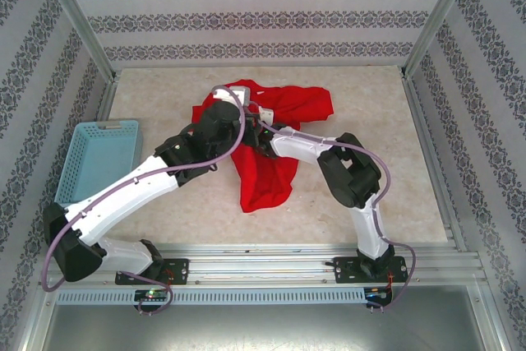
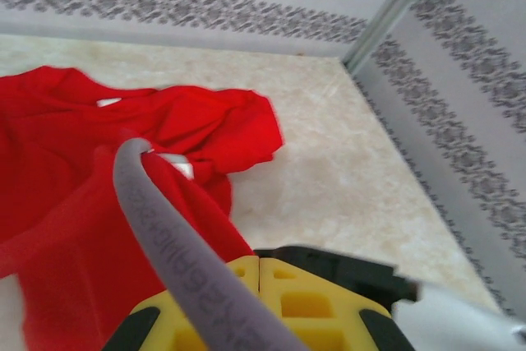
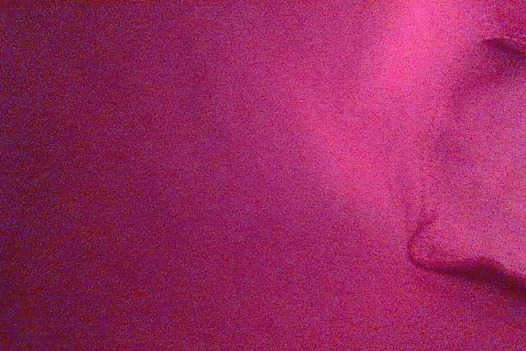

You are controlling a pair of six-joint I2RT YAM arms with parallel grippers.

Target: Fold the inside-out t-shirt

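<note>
The inside-out t-shirt (image 1: 267, 170) lies crumpled in a red heap at the middle of the table, a long flap trailing toward the near edge. My left gripper (image 1: 238, 108) sits over the heap's back left part. In the left wrist view its yellow jaws (image 2: 261, 267) are pressed together with nothing showing between them, and the shirt (image 2: 66, 121) spreads to their left. My right forearm (image 1: 296, 144) reaches left into the heap and its fingers are buried under the cloth. Red fabric (image 3: 246, 154) lies right against the right wrist camera.
A light blue mesh basket (image 1: 99, 158) stands at the table's left edge. Bare beige tabletop (image 1: 370, 113) stretches right of the shirt. Patterned walls and a metal corner post (image 2: 394, 10) close in the back. A purple cable (image 2: 164, 236) crosses the left wrist view.
</note>
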